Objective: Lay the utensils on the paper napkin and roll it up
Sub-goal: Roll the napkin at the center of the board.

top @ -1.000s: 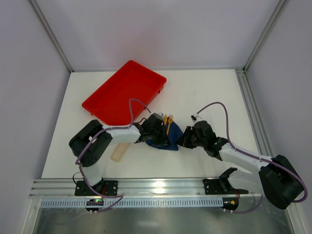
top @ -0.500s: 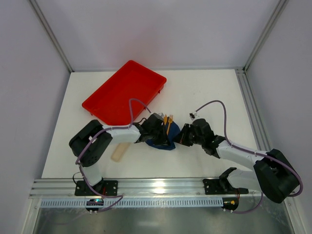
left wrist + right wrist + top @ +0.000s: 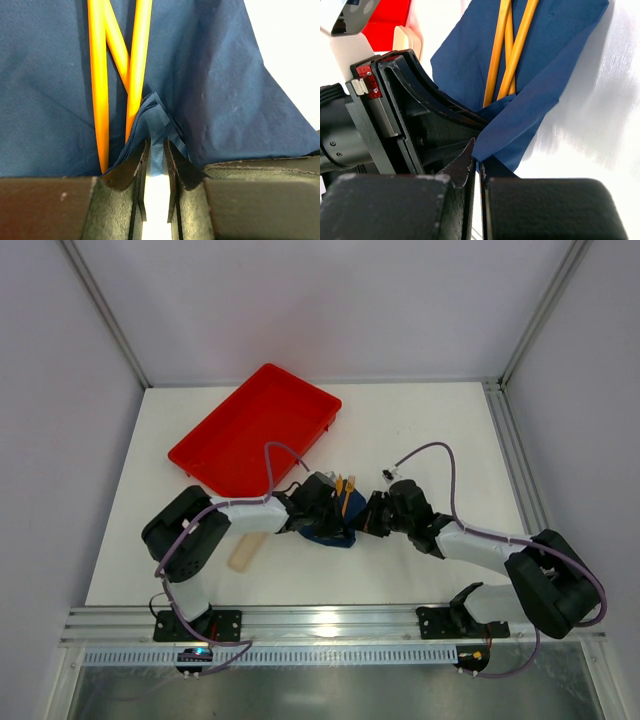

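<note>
Utensils (image 3: 97, 75) partly hidden under napkin (image 3: 225, 100) fold; left hand (image 3: 156, 149) part open at fold.

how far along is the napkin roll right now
Done: the utensils lie on the napkin. In hand: the left gripper is part open at a raised fold at one edge, and the right gripper is shut on another edge. Left: the roll itself; the utensils are mostly uncovered and no wrap has formed.

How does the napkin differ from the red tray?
The paper napkin is dark blue, creased and small; the red tray is rimmed and much larger. The napkin carries the utensils and is pinched by the right tool; the tray lies apart, untouched. Both lie on the white table.
</note>
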`<state>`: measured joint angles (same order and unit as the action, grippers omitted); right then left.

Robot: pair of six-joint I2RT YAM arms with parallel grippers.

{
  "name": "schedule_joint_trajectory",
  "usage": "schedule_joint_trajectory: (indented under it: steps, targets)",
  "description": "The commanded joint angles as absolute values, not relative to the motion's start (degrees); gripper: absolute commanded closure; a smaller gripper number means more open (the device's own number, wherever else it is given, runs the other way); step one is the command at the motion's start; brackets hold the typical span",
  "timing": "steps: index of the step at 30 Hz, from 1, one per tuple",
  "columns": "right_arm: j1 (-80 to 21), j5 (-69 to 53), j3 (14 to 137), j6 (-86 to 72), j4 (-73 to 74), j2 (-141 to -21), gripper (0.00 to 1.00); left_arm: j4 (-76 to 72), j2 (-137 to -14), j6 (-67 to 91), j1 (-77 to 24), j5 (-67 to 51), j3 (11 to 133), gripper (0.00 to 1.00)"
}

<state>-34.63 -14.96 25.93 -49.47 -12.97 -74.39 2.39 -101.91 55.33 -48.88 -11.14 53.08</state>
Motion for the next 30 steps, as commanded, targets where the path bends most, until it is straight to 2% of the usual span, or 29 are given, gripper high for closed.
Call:
schedule_joint_trajectory:
  steps: [1, 14, 20, 30]
  targets:
    - [-34.5, -15.6, 28.4, -48.2, -16.8, -74.8, 0.96, 2.1, -100.7, 55.4, -49.2, -9.8, 54.0, 0.8]
    - [-34.5, -16.4, 27.7, -49.0, -19.8, -76.9, 0.96, 2.3, -99.8, 56.2, -49.2, -9.4, 53.7, 0.79]
    - [-34.5, -15.2, 27.5, -47.9, -17.8, -75.8, 0.96, 6.1, -97.1, 55.6, -49.2, -8.2, 55.0, 0.74]
    - [-34.5, -13.6, 26.1, -47.3, -15.8, -74.3, 0.96, 12.4, -95.6, 54.1, -49.2, -5.2, 56.1, 0.73]
